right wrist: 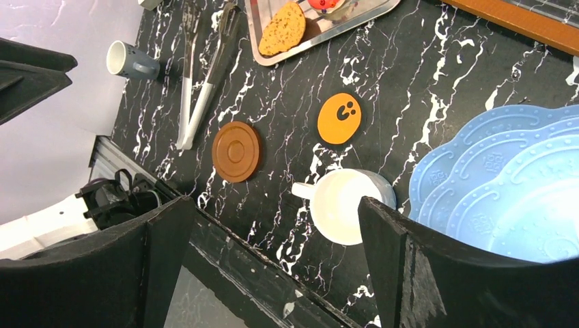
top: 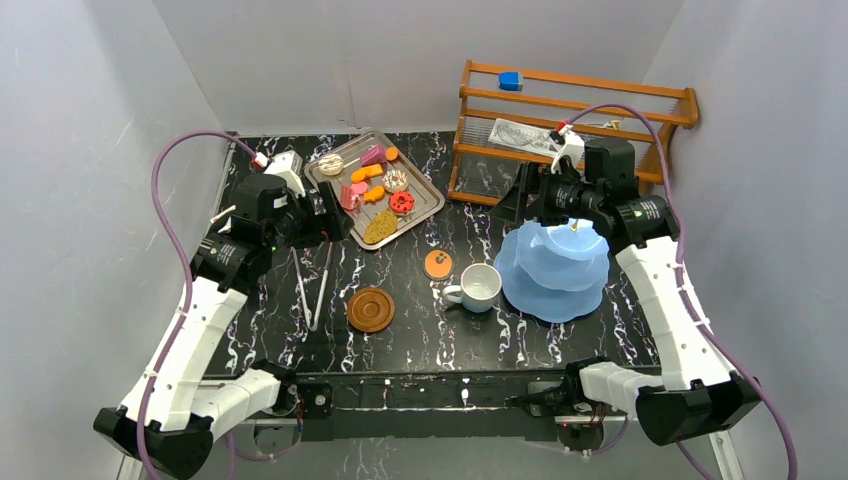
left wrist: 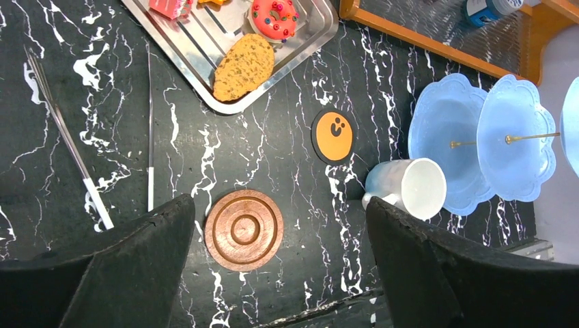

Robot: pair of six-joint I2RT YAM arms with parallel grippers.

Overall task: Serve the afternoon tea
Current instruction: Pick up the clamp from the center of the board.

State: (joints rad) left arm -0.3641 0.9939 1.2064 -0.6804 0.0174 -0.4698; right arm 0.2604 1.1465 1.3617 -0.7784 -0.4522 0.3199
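Several toy pastries (top: 372, 185) lie on a silver tray (top: 436, 203) at the back left, among them a cookie (left wrist: 243, 66) and a red donut (left wrist: 274, 17). The light-blue three-tier stand (top: 553, 265) is at the right, bare. A white mug (top: 480, 287) stands just left of it, and a brown saucer (top: 370, 309) lies further left. A grey mug (right wrist: 130, 60) shows only in the right wrist view. My left gripper (left wrist: 278, 205) hovers open above the saucer. Open too, my right gripper (right wrist: 274, 205) hangs high over the stand and the white mug, holding nothing.
Metal tongs (top: 312, 285) lie left of the saucer. An orange round coaster (top: 438, 264) sits between the tray and the white mug. A wooden rack (top: 570, 120) with a small blue object (top: 511, 81) stands at the back right.
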